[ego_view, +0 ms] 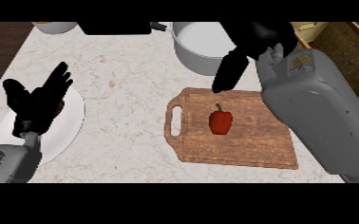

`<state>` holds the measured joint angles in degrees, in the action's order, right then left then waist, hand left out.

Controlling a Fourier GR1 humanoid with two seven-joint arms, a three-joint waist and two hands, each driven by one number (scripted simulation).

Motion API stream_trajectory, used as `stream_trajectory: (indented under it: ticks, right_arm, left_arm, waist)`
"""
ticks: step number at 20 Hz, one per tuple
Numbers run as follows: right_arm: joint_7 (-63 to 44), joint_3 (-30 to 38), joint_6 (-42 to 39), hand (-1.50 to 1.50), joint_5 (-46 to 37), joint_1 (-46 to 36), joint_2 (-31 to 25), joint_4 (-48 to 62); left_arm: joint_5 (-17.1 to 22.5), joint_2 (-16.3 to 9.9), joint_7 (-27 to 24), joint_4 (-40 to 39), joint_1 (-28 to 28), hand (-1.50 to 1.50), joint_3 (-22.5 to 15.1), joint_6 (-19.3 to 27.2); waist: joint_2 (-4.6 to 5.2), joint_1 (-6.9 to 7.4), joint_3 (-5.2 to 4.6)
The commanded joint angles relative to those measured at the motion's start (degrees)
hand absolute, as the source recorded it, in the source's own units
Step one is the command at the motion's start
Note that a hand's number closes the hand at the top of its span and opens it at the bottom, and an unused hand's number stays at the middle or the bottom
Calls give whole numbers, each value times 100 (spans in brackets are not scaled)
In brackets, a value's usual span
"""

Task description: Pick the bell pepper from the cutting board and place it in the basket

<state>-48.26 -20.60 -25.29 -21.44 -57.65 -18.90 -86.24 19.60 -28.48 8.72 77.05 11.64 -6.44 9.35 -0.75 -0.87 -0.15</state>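
Observation:
A red bell pepper (221, 121) with a green stem lies near the middle of the wooden cutting board (256, 147). My right hand (245, 47) hangs above the board's far edge, its thumb pointing down toward the board, holding nothing. Its grey forearm covers the board's right side. My left hand (38, 99) rests open at the left, fingers up, over a white plate (70, 123). A woven basket (336, 40) shows partly at the upper right corner, behind the right arm.
A grey pot (196, 45) stands just beyond the board, under my right hand. A black appliance (116, 27) and a white bowl (54, 26) sit along the counter's far edge. Dark wood borders the counter at the upper left.

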Motion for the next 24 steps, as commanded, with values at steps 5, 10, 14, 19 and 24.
stream_trajectory:
  ticks: [5,10,14,19,24]
  right_arm:
    - [-1281,901,-1855,-150,1916,-299,-252,-186]
    - [-1482,1231,-1779,-150,2811,693,-674,-1325]
    - [-1440,1443,-1219,-150,2794,1284,-833,-2237]
    - [-325,1227,-913,-150,1824,2677,-606,-2745]
    - [1119,1364,-815,-150,853,3437,-523,-2463]
  left_arm:
    - [-106,91,-45,-73,-28,0,56,-14]
    - [-134,98,-139,-87,-159,0,197,-96]
    - [-229,184,102,-4,54,0,192,-140]
    - [-275,221,104,318,-174,0,275,-252]
    - [-497,463,-55,40,-29,0,315,-270]
  waist:
    - [22,-23,9]
    - [18,-62,13]
    - [43,-1,14]
    - [62,86,18]
    - [85,87,18]
